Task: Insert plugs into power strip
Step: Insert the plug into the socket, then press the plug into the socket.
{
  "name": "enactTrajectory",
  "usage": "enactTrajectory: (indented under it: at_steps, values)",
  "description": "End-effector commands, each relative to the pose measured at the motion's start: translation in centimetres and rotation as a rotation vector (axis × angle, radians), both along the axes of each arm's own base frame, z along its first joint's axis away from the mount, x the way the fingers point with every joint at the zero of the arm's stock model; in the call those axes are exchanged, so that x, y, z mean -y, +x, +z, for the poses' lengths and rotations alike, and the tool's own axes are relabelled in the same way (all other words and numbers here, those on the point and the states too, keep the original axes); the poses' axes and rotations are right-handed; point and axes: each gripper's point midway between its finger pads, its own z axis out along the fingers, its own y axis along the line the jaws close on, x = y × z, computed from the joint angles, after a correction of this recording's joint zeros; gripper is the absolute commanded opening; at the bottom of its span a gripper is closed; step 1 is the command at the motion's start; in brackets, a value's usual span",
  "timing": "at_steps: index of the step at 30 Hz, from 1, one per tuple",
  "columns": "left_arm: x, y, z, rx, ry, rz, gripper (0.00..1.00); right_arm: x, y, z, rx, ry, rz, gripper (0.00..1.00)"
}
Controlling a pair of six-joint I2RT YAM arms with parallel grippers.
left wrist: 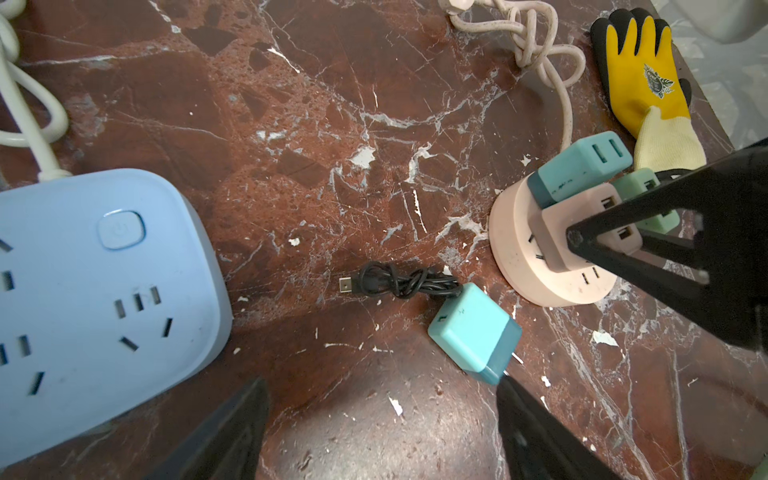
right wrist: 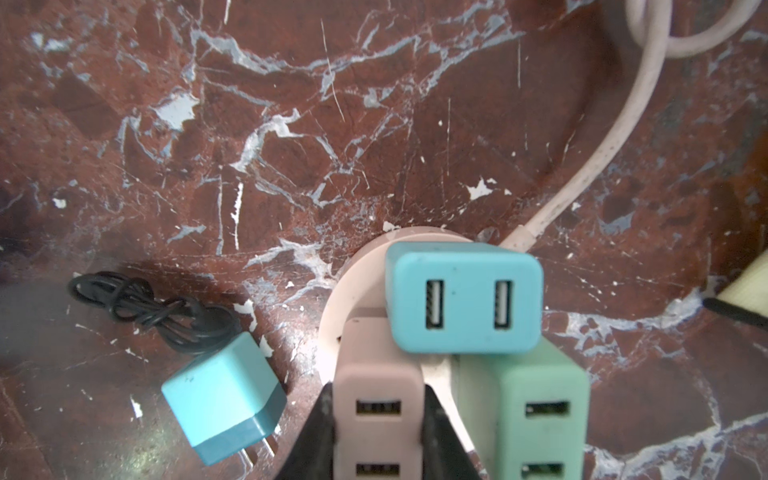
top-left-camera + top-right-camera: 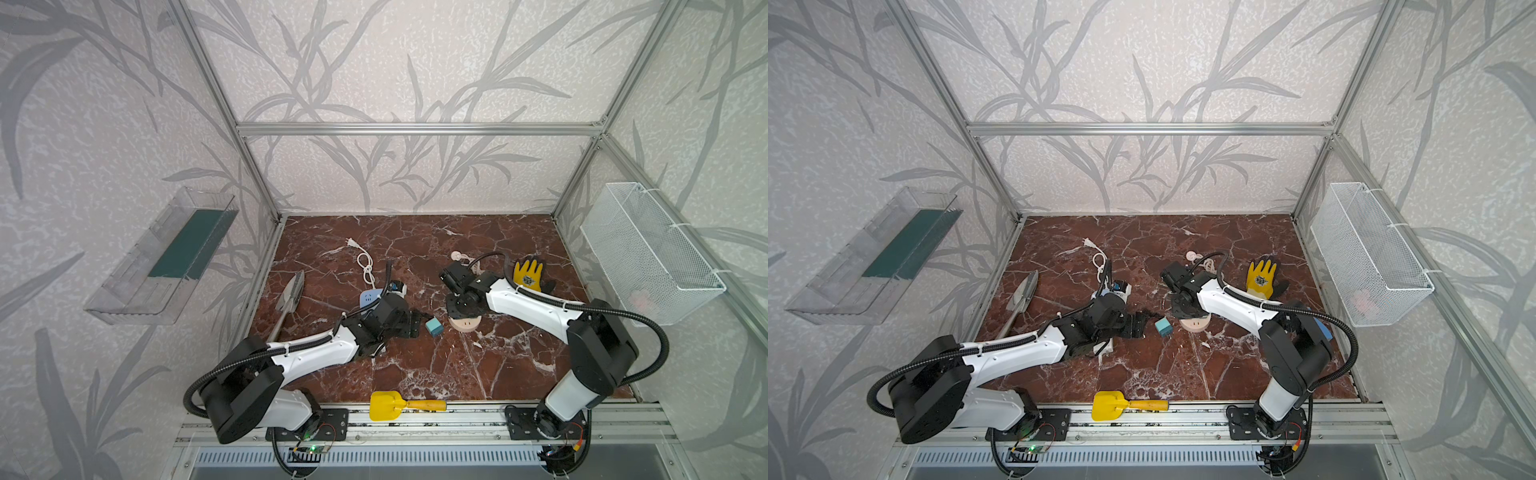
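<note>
A round pink power strip [image 3: 466, 323] [image 2: 353, 291] carries a teal plug [image 2: 463, 295], a green plug [image 2: 540, 407] and a pink plug [image 2: 378, 399], all standing on its top. My right gripper [image 2: 379, 388] [image 3: 463, 309] is shut on the pink plug from above, its fingers pressed to both sides. Another teal cube plug [image 1: 473, 332] [image 3: 433, 325] lies on its side on the marble, prongs out, beside a knotted black cable [image 1: 399, 282]. My left gripper [image 1: 381, 382] [image 3: 415, 324] hangs open just short of that plug, holding nothing. A blue power strip [image 1: 104, 291] lies by the left arm.
A yellow glove [image 3: 528, 274] lies behind the right arm, and a knotted pink cord [image 1: 536, 54] runs from the round strip. A knotted white cord [image 3: 365, 266] and a metal trowel [image 3: 291, 299] lie at the left. A yellow toy shovel [image 3: 399, 405] rests on the front rail.
</note>
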Motion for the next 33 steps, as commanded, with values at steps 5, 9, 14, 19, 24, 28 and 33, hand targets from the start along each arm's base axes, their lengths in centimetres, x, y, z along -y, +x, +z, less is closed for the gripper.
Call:
enactTrajectory:
  at_steps: [5,9,14,19,24,28,33]
  values:
    - [0.2,0.5,0.2,-0.004,0.017,0.002,0.86,0.9,-1.6,0.7,-0.058,-0.015,0.013,0.37]
    - [0.3,0.4,0.3,-0.005,0.017,-0.003,0.86,0.8,-1.5,1.1,-0.048,-0.006,0.011,0.46]
    - [0.3,0.3,0.4,-0.003,0.015,-0.012,0.86,0.8,-1.4,2.1,-0.027,0.012,0.012,0.48]
    - [0.4,0.3,0.3,-0.005,0.014,-0.018,0.86,0.9,-1.5,3.6,0.004,0.032,0.010,0.45]
    - [0.6,0.2,0.3,-0.009,0.003,-0.019,0.85,0.8,-1.5,4.2,0.023,0.052,0.018,0.32]
    - [0.8,0.2,0.2,-0.013,-0.005,-0.021,0.84,0.6,-1.5,4.2,0.023,0.061,0.025,0.19]
    - [0.7,0.2,0.1,-0.017,-0.002,-0.022,0.84,0.6,-1.5,3.6,0.014,0.060,0.023,0.08]
